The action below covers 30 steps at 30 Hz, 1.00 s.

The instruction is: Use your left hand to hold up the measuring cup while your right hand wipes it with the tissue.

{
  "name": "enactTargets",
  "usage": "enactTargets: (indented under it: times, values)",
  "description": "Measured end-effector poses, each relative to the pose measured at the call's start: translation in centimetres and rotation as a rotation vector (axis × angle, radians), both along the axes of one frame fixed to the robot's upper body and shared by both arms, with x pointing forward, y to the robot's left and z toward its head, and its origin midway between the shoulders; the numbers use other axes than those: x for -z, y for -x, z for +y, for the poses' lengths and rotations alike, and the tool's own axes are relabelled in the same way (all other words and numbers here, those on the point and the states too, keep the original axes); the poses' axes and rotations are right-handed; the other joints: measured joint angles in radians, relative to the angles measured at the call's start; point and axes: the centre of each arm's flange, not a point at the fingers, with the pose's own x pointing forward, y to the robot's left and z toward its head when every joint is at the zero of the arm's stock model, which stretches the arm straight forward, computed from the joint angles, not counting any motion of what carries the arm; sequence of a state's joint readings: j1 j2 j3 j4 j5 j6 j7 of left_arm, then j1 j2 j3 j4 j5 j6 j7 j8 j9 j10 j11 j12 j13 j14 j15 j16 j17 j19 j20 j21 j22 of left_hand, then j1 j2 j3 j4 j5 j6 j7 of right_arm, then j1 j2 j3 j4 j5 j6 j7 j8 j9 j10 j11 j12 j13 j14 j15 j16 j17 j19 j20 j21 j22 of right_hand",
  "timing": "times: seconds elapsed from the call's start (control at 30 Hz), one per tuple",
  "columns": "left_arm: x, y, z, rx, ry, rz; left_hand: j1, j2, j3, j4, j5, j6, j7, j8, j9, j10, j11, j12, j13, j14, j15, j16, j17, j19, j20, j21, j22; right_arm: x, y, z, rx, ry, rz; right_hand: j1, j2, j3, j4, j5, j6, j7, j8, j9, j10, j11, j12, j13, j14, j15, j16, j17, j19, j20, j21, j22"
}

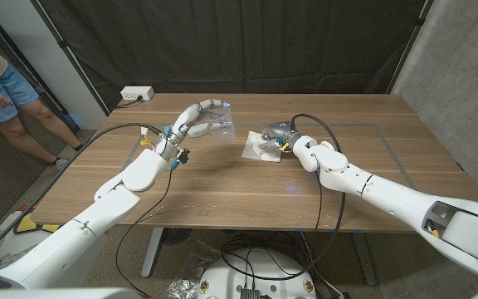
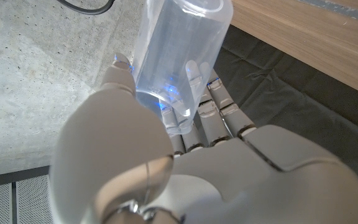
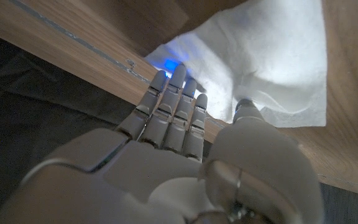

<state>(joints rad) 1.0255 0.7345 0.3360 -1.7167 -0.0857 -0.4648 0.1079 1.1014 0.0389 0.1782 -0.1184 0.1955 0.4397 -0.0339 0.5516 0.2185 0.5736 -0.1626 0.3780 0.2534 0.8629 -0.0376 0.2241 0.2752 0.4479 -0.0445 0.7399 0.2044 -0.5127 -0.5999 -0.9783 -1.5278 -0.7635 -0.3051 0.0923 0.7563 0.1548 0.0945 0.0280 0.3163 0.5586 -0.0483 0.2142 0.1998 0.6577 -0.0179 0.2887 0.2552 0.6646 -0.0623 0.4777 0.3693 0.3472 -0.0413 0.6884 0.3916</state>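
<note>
Clear measuring cup (image 1: 223, 125) gripped (left hand (image 1: 196, 116)), tissue (image 1: 260, 148)

- Measuring cup (image 1: 222, 127): clear plastic, roughly upright, lifted off the bench, wrapped by the left hand's (image 1: 196, 117) fingers (image 2: 194, 74).
- Tissue (image 1: 256, 148): white, crumpled, lying on the bench, just beside the cup.

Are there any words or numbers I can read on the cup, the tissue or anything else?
None can be read.
The measuring cup in the left robot hand: clear, no marks legible.
The tissue under the right robot hand: plain white.
The power strip on the table: too small to read.
</note>
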Motion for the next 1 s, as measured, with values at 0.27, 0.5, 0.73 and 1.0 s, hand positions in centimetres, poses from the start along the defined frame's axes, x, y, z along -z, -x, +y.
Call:
enactTargets:
  times: [0.27, 0.5, 0.73, 1.0]
  values:
    - [-0.11, -0.21, -0.15, 0.001, -0.001, -0.001, 0.000, 0.000, 0.003, -0.003, 0.000, 0.000, 0.000, 0.000, 0.000, 0.000, 0.000, -0.001, 0.000, 0.000, 0.000, 0.000, 0.002, -0.009, -0.002, 0.004, 0.000, -0.03, 0.25, -0.73, -0.019, -0.055, 0.022, -0.218, -0.061, -0.088, 0.125, -0.039, -0.094, 0.020, -0.026, -0.003, -0.047, 0.034, -0.045, -0.014, -0.033, 0.002, -0.052, -0.049, -0.053, 0.020, 0.027, 0.000]
    - [-0.16, -0.36, -0.16, 0.000, -0.002, 0.000, 0.000, 0.000, 0.005, -0.005, 0.000, 0.000, 0.000, 0.000, 0.000, 0.000, 0.000, -0.003, 0.001, 0.000, 0.000, -0.001, 0.002, -0.009, -0.002, 0.007, 0.000, 0.11, 0.43, -0.92, -0.027, -0.049, 0.042, -0.130, -0.147, -0.127, 0.033, -0.006, -0.163, 0.020, -0.023, -0.005, -0.125, 0.024, -0.074, -0.026, -0.089, 0.011, -0.088, -0.069, -0.081, 0.031, 0.020, -0.052]
    - [-0.20, -0.47, -0.19, 0.001, 0.000, 0.001, 0.000, 0.000, 0.004, -0.005, 0.000, 0.000, 0.000, 0.008, 0.000, 0.000, 0.000, -0.003, 0.005, 0.000, 0.000, -0.008, 0.006, -0.009, -0.002, 0.011, 0.000, 0.35, 0.55, -0.53, -0.024, -0.002, 0.038, 0.089, -0.104, -0.056, -0.078, 0.048, -0.134, 0.000, -0.009, -0.009, -0.096, -0.012, -0.069, -0.037, -0.041, 0.006, -0.091, -0.083, -0.062, 0.012, 0.038, -0.074]
    - [-0.27, -0.65, -0.08, 0.002, 0.005, 0.000, 0.000, 0.000, 0.004, -0.005, 0.000, 0.000, 0.000, 0.008, 0.000, 0.000, 0.000, -0.003, 0.005, 0.000, 0.000, -0.009, 0.006, -0.009, -0.002, 0.015, 0.000, 0.69, 0.46, -0.28, 0.006, 0.084, 0.012, 0.217, -0.093, -0.039, -0.152, 0.062, -0.046, -0.031, 0.001, -0.014, 0.022, -0.059, -0.037, -0.031, 0.083, -0.014, 0.034, -0.011, -0.046, 0.004, 0.066, -0.102]
